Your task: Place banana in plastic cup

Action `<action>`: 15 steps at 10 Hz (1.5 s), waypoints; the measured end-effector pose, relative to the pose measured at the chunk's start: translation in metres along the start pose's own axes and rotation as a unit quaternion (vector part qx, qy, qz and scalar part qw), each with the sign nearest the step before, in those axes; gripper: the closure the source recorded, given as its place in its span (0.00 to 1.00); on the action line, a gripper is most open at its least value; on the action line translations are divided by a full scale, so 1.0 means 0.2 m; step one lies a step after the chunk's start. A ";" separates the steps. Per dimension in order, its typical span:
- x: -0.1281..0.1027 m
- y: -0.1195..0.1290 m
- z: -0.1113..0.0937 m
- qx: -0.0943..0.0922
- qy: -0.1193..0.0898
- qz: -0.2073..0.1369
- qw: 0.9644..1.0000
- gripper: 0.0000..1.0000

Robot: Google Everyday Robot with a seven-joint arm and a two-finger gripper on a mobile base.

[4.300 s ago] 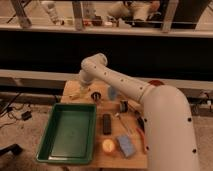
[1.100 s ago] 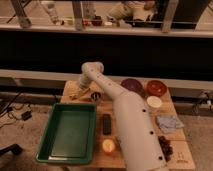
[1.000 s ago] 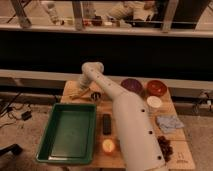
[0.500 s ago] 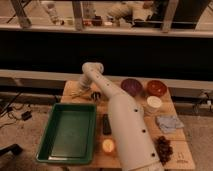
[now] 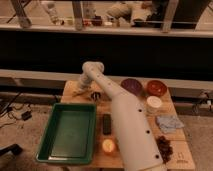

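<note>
My gripper (image 5: 80, 92) is down at the far left corner of the wooden table (image 5: 172, 137). The white arm runs up from the bottom of the view and bends over toward that corner. A slim pale banana (image 5: 75, 94) lies on the table right at the fingertips, and the gripper is shut on it. The plastic cup is hidden; the arm covers the middle of the table.
A green tray (image 5: 67, 132) fills the near left. A small dark cup (image 5: 96, 95) stands just right of the gripper. Further right are a purple bowl (image 5: 131, 86), a red-brown bowl (image 5: 156, 87), a white cup (image 5: 154, 103) and a grey cloth (image 5: 169, 122). A black bar (image 5: 106, 123) and an orange piece (image 5: 108, 145) lie near the front.
The arm came down at the far left corner and is still moving. In the last half second the gripper has closed at the banana.
</note>
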 end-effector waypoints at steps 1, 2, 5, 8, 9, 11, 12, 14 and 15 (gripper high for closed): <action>-0.03 -0.01 -0.04 0.010 -0.007 -0.002 1.000 1.00; -0.06 -0.03 -0.12 0.025 -0.015 -0.004 1.000 1.00; -0.11 -0.08 -0.33 0.064 -0.035 -0.003 0.997 1.00; -0.08 -0.10 -0.49 0.100 -0.047 0.007 0.994 1.00; -0.04 -0.10 -0.55 0.113 -0.050 0.014 0.992 1.00; -0.02 -0.10 -0.61 0.129 -0.055 0.022 0.990 1.00; 0.01 -0.10 -0.64 0.137 -0.055 0.028 0.989 1.00; 0.09 -0.08 -0.70 0.149 -0.052 0.041 0.987 1.00; 0.11 -0.07 -0.72 0.155 -0.052 0.047 0.986 1.00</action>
